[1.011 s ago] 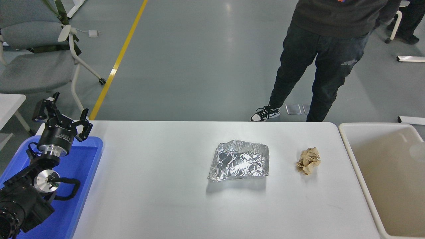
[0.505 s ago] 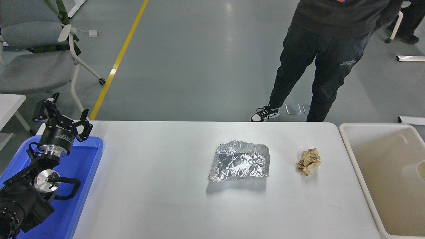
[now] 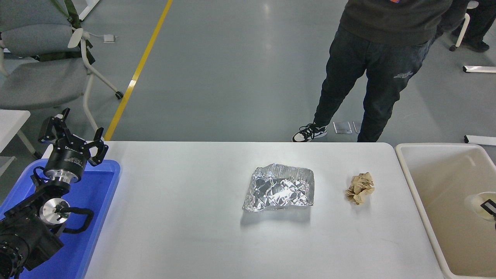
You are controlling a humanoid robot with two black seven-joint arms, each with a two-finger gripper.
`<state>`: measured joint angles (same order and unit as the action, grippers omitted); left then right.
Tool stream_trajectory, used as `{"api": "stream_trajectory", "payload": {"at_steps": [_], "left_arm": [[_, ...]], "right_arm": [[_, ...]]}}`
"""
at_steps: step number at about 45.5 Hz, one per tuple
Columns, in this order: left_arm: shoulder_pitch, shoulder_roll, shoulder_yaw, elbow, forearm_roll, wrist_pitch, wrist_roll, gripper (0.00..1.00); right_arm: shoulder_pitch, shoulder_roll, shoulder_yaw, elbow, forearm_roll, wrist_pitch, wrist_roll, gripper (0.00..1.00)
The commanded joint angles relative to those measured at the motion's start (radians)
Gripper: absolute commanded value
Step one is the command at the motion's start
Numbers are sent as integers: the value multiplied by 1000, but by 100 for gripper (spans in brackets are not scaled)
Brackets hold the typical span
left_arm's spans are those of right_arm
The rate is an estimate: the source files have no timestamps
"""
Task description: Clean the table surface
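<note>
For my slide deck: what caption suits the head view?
Crumpled foil and a paper wad await clearing from the white table.

Room beyond the table

A glossy grey floor [image 3: 232, 69] carried a yellow line [image 3: 137, 71]; a grey wheeled chair [image 3: 42, 73] stood at far left, and a person [image 3: 376, 58] in dark clothes stood at right.

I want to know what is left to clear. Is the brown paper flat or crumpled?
Crumpled. The brown paper sits on the table surface as a bunched wad with many folds, right of the foil tray.
</note>
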<state>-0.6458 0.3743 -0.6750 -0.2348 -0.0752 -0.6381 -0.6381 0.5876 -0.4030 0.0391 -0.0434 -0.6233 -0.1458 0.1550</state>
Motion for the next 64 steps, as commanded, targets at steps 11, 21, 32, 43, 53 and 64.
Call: {"api": "stream_trajectory", "payload": {"at_steps": [11, 21, 32, 43, 53, 64], "left_arm": [[0, 0, 0, 0, 0, 0, 0, 100], [0, 0, 0, 0, 0, 0, 0, 100], [0, 0, 0, 0, 0, 0, 0, 100], [0, 0, 0, 0, 0, 0, 0, 100], [0, 0, 0, 0, 0, 0, 0, 100], [0, 0, 0, 0, 0, 0, 0, 100]], "right_arm": [[-12, 29, 7, 0, 17, -28, -12, 100], [-12, 9, 5, -1, 31, -21, -11, 100], [18, -4, 13, -1, 120, -17, -11, 100], [44, -10, 5, -4, 251, -18, -11, 100], [87, -17, 22, -6, 252, -21, -11, 100], [104, -157, 163, 233, 320, -21, -6, 100]]}}
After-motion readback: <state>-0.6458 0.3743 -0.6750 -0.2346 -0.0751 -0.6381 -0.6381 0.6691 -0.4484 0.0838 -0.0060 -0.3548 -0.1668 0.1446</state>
